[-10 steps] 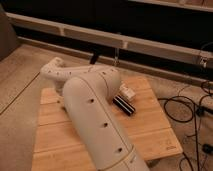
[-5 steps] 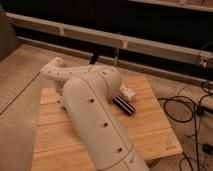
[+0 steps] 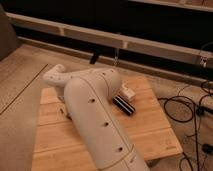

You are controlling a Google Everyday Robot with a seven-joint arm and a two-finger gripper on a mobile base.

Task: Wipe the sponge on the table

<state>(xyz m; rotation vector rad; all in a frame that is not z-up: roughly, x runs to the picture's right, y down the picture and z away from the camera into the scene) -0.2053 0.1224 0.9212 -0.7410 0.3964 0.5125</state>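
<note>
Sponge and closed hand are both hidden behind the smooth, rounded white arm (image 3: pixel 100 125) over the planked wooden surface (image 3: pixel 150 127); a black ribbed bar (image 3: pixel 123 105) lies just beside the arm.

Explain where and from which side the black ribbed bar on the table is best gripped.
Probably across its narrow width at mid-length, coming from above: the black ribbed bar lies flat, slantwise on the table, a white block beside its far end, the arm crowding its picture-left side. The shut pincer is hidden behind the arm, toward the table's picture-left edge.
</note>
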